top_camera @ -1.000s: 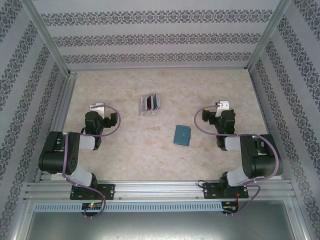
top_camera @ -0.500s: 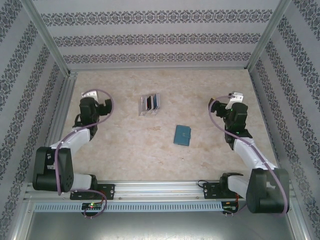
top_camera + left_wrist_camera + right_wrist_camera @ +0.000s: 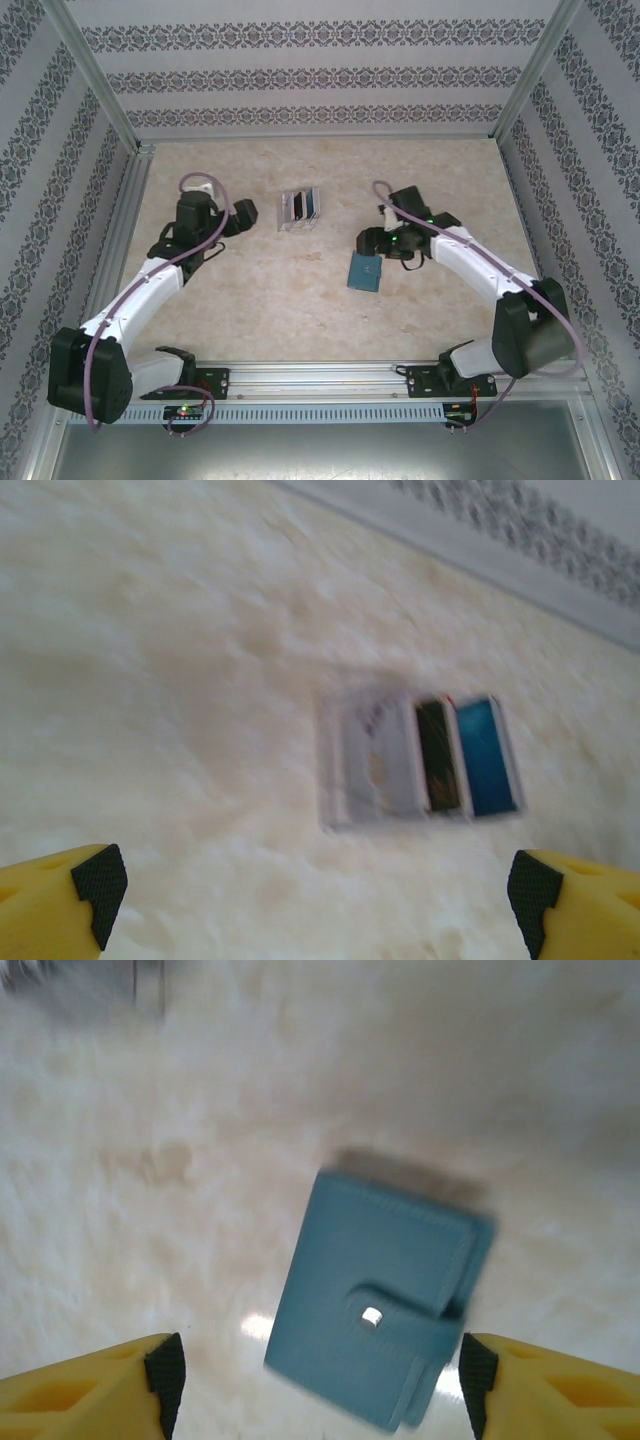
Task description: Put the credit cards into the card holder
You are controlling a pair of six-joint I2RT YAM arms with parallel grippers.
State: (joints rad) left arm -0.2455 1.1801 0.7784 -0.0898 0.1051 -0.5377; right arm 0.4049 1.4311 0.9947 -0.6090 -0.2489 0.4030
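Near right pincer, card holder, edges free

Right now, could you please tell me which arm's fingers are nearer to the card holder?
Right. The right fingers sit just over the card holder, one either side; the left fingers are away by the clear stand.
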